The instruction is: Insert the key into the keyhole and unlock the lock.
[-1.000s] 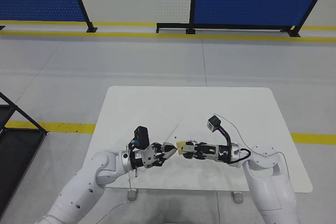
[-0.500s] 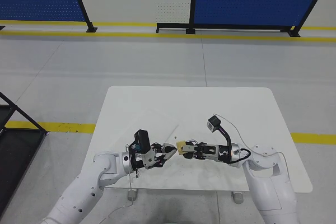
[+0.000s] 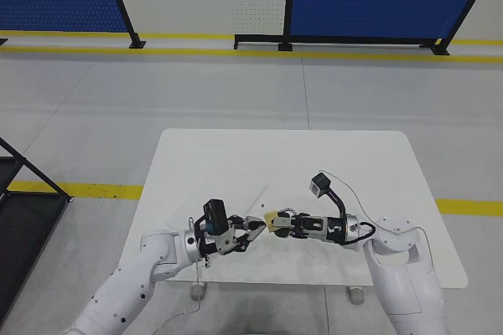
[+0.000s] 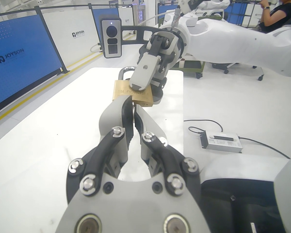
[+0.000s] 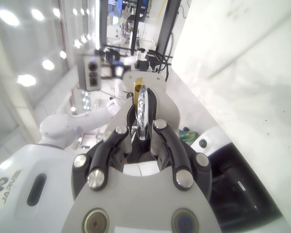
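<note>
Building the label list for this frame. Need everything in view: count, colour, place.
padlock: 1, brass body with silver shackle, clamped in the right gripper over the table's near part
table: 1, white, under both arms
power box: 1, grey, cabled, on the floor beside the table
partition panels: 2, blue on black frames, far side of the floor
rack: 1, black, on the floor off the table's left side
floor lines: 2, yellow, one beyond the table, one level with it
left gripper: 1, white and black, shut, tips at the padlock's end opposite the shackle
right gripper: 1, white and black, shut on the padlock's body
</note>
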Controlling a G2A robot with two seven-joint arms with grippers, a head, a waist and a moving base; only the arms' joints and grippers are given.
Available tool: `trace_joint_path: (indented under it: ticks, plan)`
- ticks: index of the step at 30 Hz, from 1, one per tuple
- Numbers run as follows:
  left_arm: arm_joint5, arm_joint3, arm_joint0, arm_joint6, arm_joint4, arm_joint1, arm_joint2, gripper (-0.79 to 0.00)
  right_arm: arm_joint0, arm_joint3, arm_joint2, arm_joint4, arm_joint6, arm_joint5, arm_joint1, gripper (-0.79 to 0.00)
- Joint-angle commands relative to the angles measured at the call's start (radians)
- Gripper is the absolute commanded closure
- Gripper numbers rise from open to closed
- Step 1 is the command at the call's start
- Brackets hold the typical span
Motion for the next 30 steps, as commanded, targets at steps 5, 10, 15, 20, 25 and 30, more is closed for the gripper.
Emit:
trace_joint_path:
  ticks: [5, 10, 15, 20, 25, 30]
  plan:
    - [0.014, -0.012, 0.008, 0.018, 0.037, 0.000, 0.001, 0.000, 0.000, 0.000, 0.000, 0.000, 0.000, 0.000, 0.000, 0.000]
    - [0.017, -0.017, 0.013, 0.026, 0.046, 0.001, 0.002, 0.000, 0.000, 0.000, 0.000, 0.000, 0.000, 0.000, 0.000, 0.000]
    - [0.034, -0.022, 0.019, 0.030, 0.038, 0.000, -0.002, -0.785, 0.000, 0.000, 0.000, 0.000, 0.000, 0.000, 0.000, 0.000]
    - [0.039, -0.031, 0.035, 0.041, 0.041, 0.003, -0.021, -0.785, 0.000, 0.000, 0.000, 0.000, 0.000, 0.000, 0.000, 0.000]
    - [0.046, -0.036, 0.073, 0.069, 0.034, 0.012, -0.081, -0.785, 0.000, 0.000, 0.000, 0.000, 0.000, 0.000, 0.000, 0.000]
    - [0.044, -0.043, 0.128, 0.105, 0.014, 0.024, -0.168, -0.785, 0.000, 0.000, 0.000, 0.000, 0.000, 0.000, 0.000, 0.000]
